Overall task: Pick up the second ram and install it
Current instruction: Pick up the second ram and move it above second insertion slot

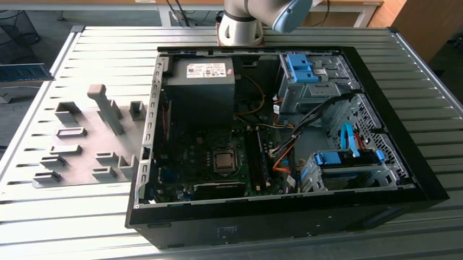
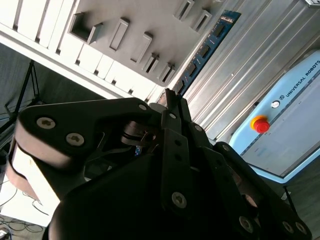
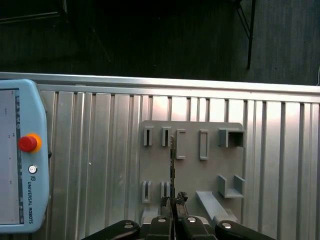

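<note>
Ribbed metal table (image 1: 289, 40) under everything, with dark floor (image 3: 150, 35) beyond its edge in the first wrist view. Open PC case (image 1: 289, 216) on the table, grey fixture plate (image 1: 87, 146) just beside it on the exterior view's left. Light-blue teach pendant (image 3: 20, 175) with red stop button (image 3: 28, 143) and printed lettering. White printed label (image 1: 206, 70) on the power supply (image 1: 199, 100). Gripper (image 3: 173, 202) clenched on the second ram (image 2: 205, 50), held over the fixture plate. Long axis sideways out from the gripper, parallel to the table. Edge-on in the first wrist view, chip face showing in the second wrist view.
</note>
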Robot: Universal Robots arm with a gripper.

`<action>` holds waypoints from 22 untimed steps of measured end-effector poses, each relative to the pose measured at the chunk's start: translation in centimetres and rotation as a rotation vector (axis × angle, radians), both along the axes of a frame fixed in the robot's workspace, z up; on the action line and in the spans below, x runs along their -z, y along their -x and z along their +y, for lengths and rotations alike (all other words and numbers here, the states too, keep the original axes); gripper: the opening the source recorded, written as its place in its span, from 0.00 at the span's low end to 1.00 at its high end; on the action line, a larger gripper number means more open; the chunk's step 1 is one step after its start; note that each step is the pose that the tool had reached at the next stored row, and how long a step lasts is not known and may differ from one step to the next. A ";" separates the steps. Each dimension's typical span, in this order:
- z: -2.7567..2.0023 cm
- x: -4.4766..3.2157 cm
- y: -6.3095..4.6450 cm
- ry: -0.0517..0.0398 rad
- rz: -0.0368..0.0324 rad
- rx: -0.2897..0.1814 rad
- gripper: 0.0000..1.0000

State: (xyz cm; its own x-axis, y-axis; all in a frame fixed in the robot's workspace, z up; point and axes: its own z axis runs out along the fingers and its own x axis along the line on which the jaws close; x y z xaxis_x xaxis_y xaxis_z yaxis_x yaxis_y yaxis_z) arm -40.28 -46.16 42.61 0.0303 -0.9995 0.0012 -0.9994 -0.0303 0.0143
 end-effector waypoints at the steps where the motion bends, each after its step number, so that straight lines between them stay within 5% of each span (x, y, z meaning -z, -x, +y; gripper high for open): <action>1: 0.00 0.01 -0.1 0.0000 -0.0001 0.000 0.14; 22: 0.00 0.01 -0.6 -0.0001 -0.0001 0.000 0.14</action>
